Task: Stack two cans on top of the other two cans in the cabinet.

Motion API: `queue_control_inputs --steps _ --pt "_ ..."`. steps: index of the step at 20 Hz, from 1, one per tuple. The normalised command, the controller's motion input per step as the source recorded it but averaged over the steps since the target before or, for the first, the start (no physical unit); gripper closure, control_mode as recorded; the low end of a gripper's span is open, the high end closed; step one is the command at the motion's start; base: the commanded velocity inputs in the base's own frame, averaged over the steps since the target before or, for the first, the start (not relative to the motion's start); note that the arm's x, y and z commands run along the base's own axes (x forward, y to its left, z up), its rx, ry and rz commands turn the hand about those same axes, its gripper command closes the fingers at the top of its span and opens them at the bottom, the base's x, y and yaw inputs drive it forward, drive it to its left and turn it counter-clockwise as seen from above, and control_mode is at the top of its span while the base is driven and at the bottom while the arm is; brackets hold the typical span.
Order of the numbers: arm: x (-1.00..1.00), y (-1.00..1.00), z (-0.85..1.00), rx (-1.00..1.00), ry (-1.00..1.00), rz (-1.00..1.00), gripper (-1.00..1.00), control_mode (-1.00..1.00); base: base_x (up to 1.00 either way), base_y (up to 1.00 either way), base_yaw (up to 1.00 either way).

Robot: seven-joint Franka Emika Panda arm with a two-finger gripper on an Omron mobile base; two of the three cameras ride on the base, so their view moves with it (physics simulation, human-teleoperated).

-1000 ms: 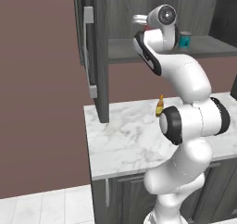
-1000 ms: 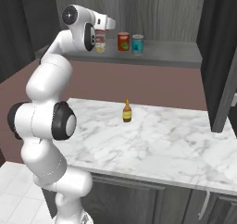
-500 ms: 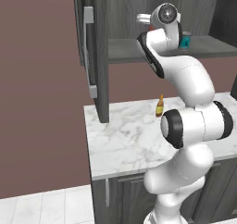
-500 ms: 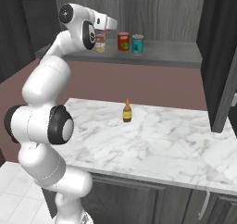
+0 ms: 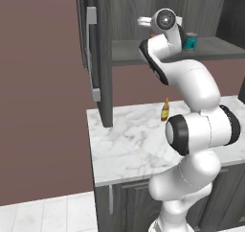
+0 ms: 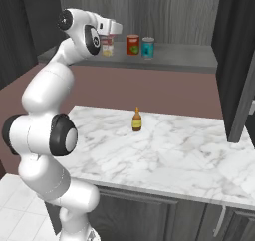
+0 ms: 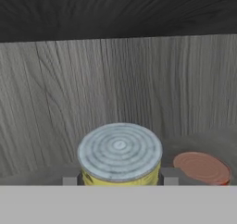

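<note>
The jaws of the gripper (image 7: 119,180) are closed in on the yellow-labelled can (image 7: 119,149): in the hand view I see 1 grey fingertip (image 7: 69,180) tight against each side of it, with no gap that I can make out. The can stands upright, its long axis vertical and its ringed silver lid facing up toward the hand camera. Below the lid only a strip of yellow label shows, and I can read no writing on it.

In the right base view the gripper (image 6: 108,34) sits directly over that can (image 6: 107,47), whose label looks pale with a red band, too small to read. I cannot tell whether it rests on the shelf or is lifted.

Just beside it stands the red-orange can (image 7: 202,167), upright, then the teal-blue can (image 6: 148,48), also upright with a silver top. All 3 stand in a row on the cabinet's grey shelf (image 6: 189,61). The cabinet door (image 5: 104,58) stands open, its pale handle (image 5: 92,53) showing.

Below, a small amber bottle (image 6: 136,120) stands upright on the marble counter (image 6: 174,155).
</note>
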Motion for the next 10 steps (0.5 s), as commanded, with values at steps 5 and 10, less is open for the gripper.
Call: queue_control_inputs --steps 5,10 --pt "0.08 0.00 -0.06 0.00 0.00 0.00 1.00 -1.00 0.00 0.00 0.00" --pt "-0.05 -0.01 0.01 0.00 0.00 -0.01 1.00 -1.00 0.00 0.00 0.00"
